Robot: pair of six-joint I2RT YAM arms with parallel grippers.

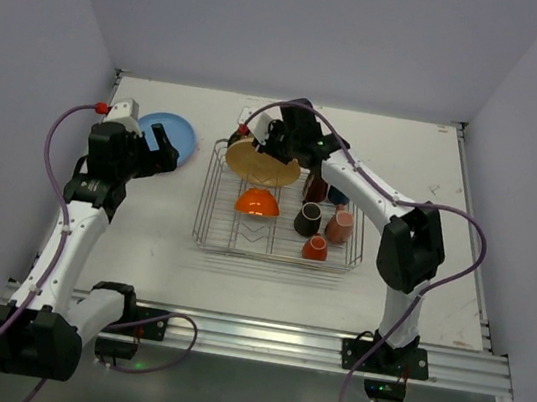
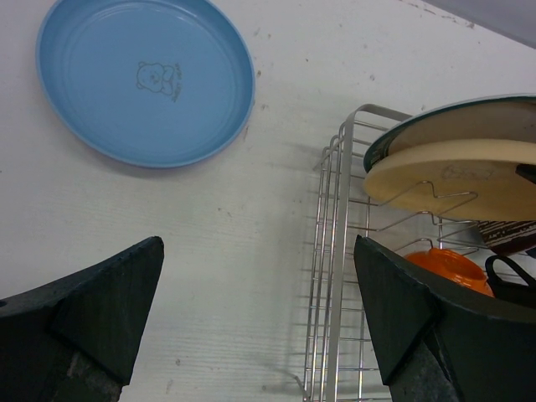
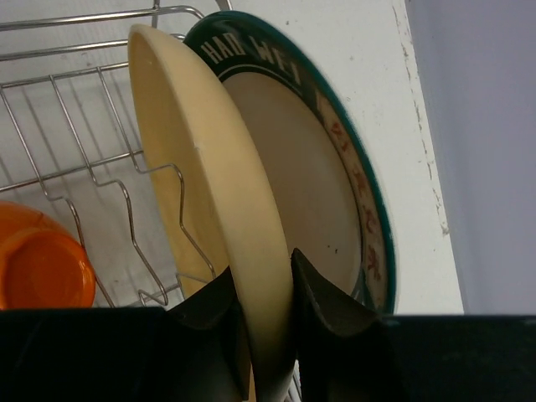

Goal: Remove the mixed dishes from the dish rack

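Your right gripper [image 3: 268, 295] pinches the yellow plate [image 3: 205, 167], far left in the dish rack [image 1: 208, 214].
You should next lift it straight up, clear of the green-rimmed plate [image 3: 335, 197] beside it; your left gripper [image 2: 255, 280] stands wide open.

Bright, even light; soft shadows

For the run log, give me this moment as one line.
right tool: shut on yellow plate in dish rack | left tool: open, empty, above table | blue plate: on table | orange bowl, mugs: in rack
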